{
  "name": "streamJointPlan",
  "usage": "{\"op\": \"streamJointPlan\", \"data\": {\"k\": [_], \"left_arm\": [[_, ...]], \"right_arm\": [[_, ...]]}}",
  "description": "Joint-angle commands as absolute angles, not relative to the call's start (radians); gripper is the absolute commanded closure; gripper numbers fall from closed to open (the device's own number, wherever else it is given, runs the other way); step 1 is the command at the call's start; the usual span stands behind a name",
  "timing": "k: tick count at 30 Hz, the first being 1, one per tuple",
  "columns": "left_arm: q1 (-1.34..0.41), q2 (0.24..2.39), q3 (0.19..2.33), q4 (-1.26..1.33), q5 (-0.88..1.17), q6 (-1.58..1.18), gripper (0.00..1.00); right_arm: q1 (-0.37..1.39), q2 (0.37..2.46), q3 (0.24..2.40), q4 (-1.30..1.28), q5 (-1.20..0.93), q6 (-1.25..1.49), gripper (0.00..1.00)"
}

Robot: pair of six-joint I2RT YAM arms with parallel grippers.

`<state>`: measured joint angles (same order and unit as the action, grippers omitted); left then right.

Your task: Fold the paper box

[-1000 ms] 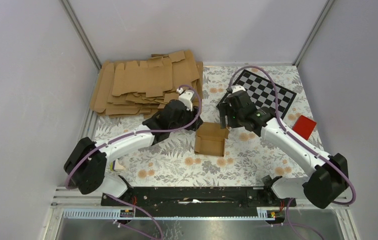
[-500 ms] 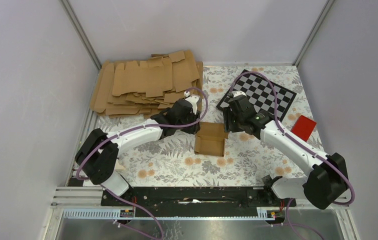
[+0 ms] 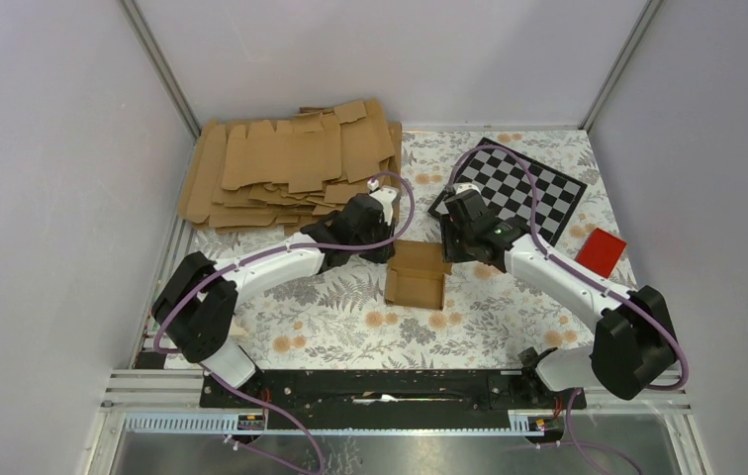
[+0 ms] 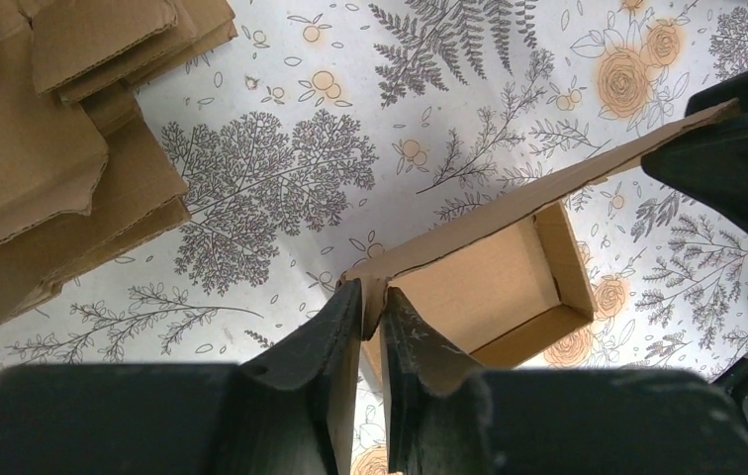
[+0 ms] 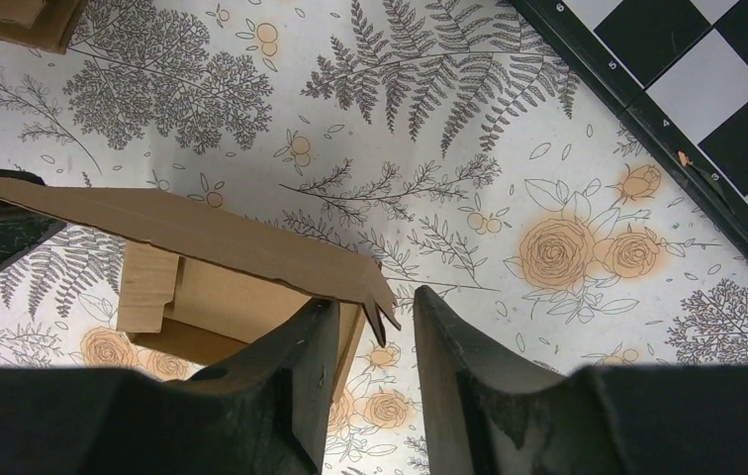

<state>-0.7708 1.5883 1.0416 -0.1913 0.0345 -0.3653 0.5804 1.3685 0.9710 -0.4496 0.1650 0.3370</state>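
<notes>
Box: paper box (image 3: 417,277) mid tabletop (image 3: 330,322), open side up, far flap (image 4: 548,188) raised.
Left tool (image 4: 370,297): pinched on flap's left corner.
Right tool (image 5: 372,302): jaws apart, straddling flap's right corner, no clamp yet.
How: clamp right first, then swing both ends level over box mouth; uneven pull prob. skews crease.

Bright even light, soft shadows

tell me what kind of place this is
Probably a robot lab test cell, not a home: two arms bolted to a rail inside plain grey walls, a checkerboard calibration board on the floral table cover, and a pile of flat cardboard blanks near one part-folded paper box.
</notes>
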Motion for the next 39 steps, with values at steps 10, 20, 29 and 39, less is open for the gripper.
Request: {"op": "streamJointPlan", "data": {"k": [10,20,29,39], "left_arm": [[-0.767,1.626,1.116,-0.195,0.066,-0.354,0.93],[-0.768,1.624,1.121,-0.205,0.068,-0.355,0.94],[-0.774,1.625,1.122,-0.208,0.064,-0.342,0.93],[-0.778,1.624,1.131,-0.221,0.053,-0.335,0.92]], "right_arm": [[0.57,1.389,0.949,-0.413,0.14,0.346,0.65],[0.568,1.409,0.957,-0.414,0.117,0.34,0.64],[0.565,1.426,0.944,-0.352,0.158,0.315,0.49],[0.566,1.426,0.942,-0.324,0.021,0.245,0.78]]}}
